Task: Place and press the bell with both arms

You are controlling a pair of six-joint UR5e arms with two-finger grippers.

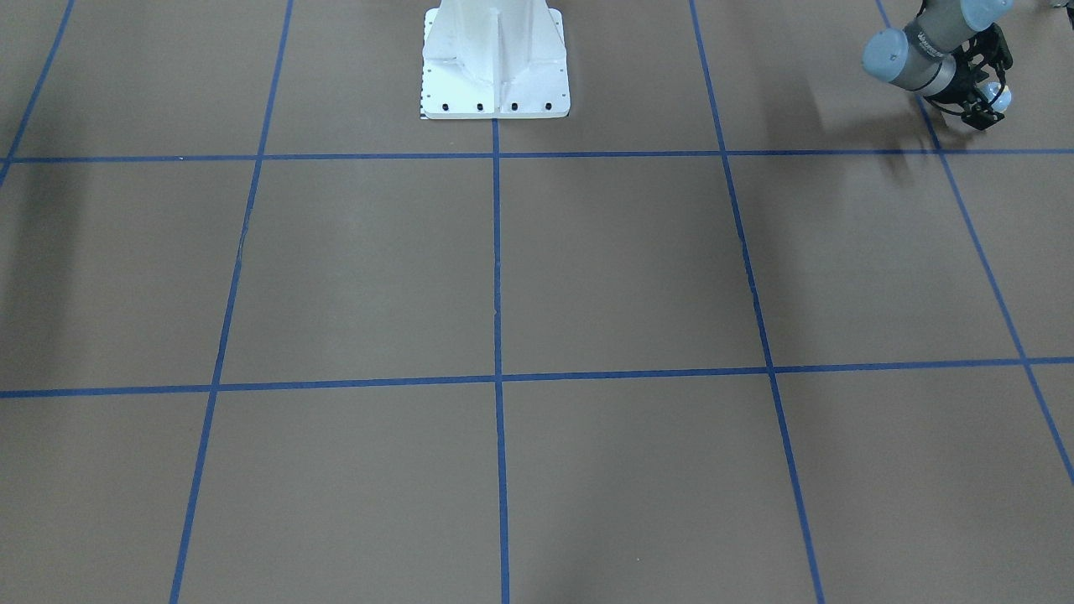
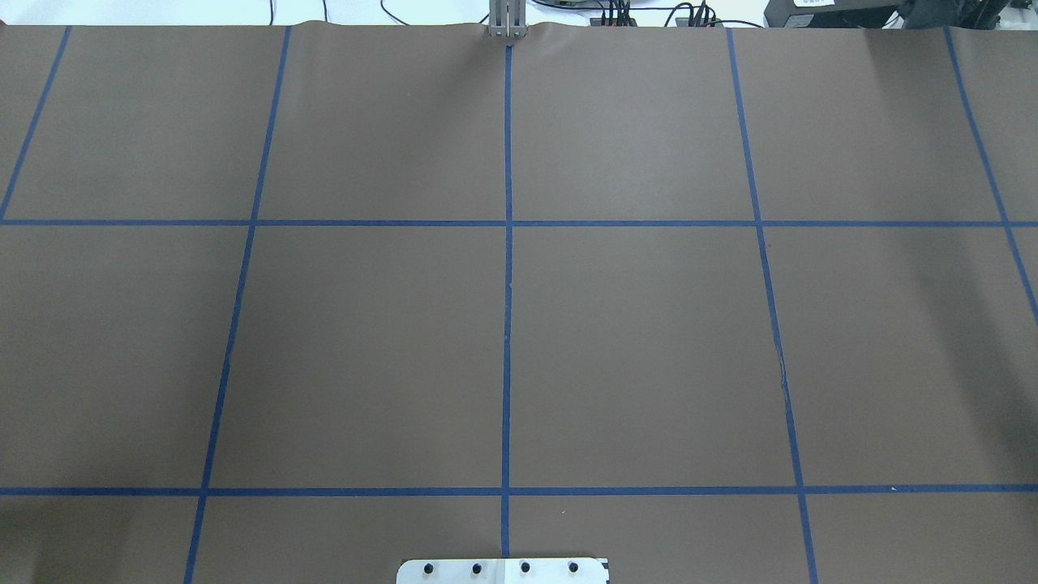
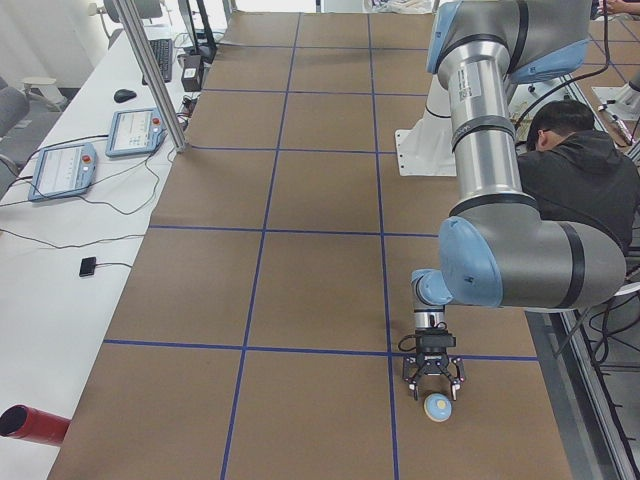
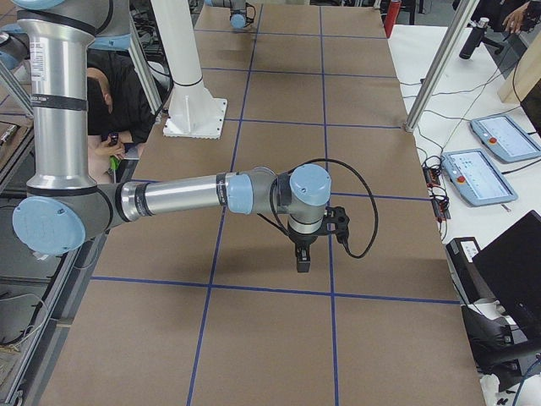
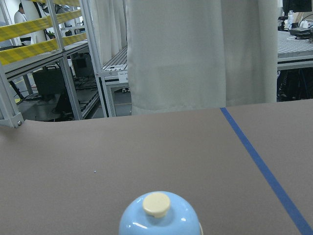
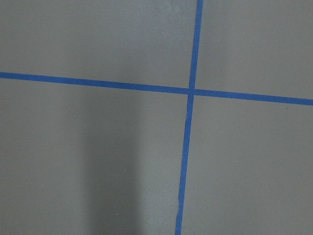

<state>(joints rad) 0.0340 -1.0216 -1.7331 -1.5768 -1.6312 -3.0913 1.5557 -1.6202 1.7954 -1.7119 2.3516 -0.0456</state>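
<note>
The light-blue bell [image 3: 437, 407] with its cream button stands on the brown table near the robot's left end. It also shows in the front-facing view [image 1: 1000, 97] and at the bottom of the left wrist view [image 5: 159, 218]. My left gripper [image 3: 435, 390] is low over the table right behind the bell. Its fingers are spread to either side of the bell, and it also shows in the front-facing view [image 1: 992, 91]. My right gripper [image 4: 302, 264] hangs pointing down above a blue tape line. I cannot tell whether it is open or shut.
The white pedestal [image 1: 495, 67] stands at the robot's side of the table. A person in black [image 3: 575, 165] sits beside it. A red cylinder [image 3: 30, 425] and control pendants [image 3: 130, 130] lie on the side bench. Blue tape lines [image 6: 188, 93] grid the table.
</note>
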